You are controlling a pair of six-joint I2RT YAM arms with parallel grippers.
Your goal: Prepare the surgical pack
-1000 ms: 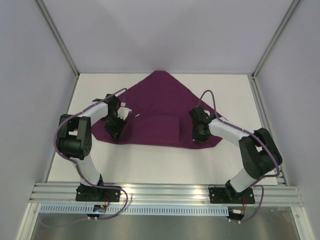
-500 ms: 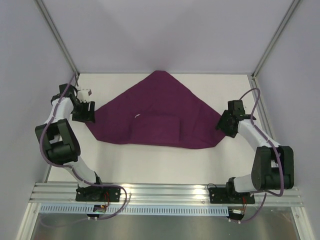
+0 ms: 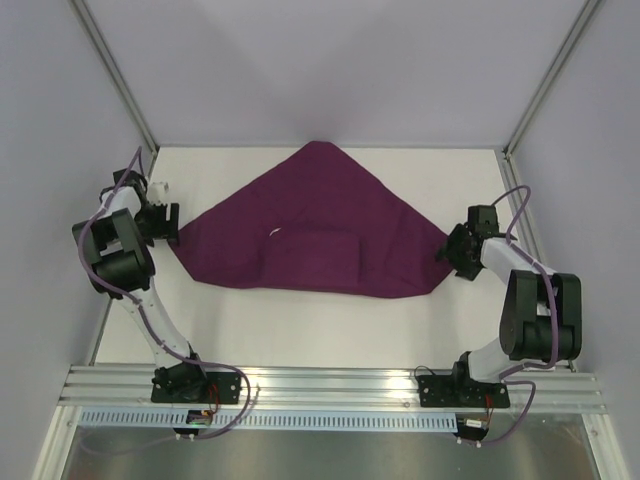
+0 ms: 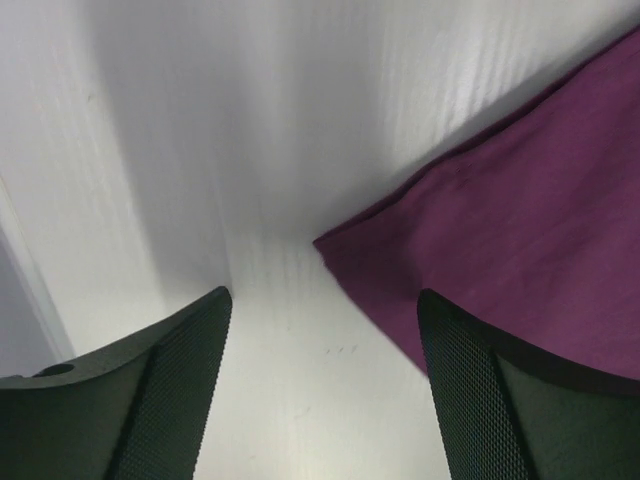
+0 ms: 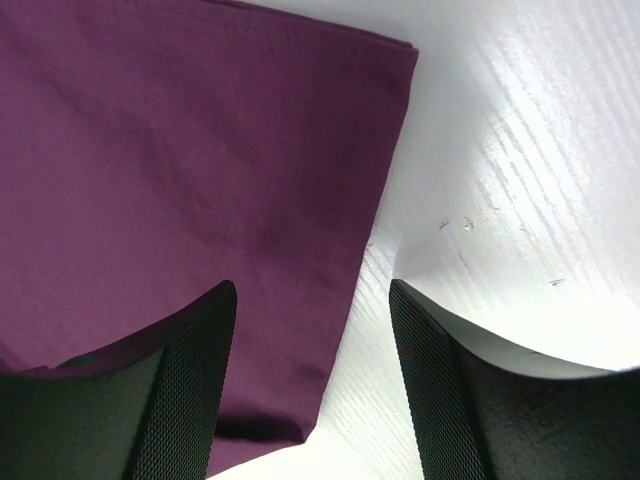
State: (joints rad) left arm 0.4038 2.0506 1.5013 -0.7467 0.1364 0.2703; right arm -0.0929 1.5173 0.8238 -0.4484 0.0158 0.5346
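Note:
The surgical pack is a plum-purple drape lying flat on the white table as a wide triangle, its point toward the back. A folded flap lies on its near middle. My left gripper stands open at the drape's left corner, which lies between its fingers. My right gripper is open at the drape's right corner, with the cloth's edge lying under the gap. Neither holds the cloth.
Grey enclosure walls stand left, right and behind. The left gripper sits close to the left wall and table edge. An aluminium rail carries both arm bases at the near edge.
Both grippers have let go of the drape, opened, and swung outward from the middle fold to the left and right corners. The drape lies flat and still.

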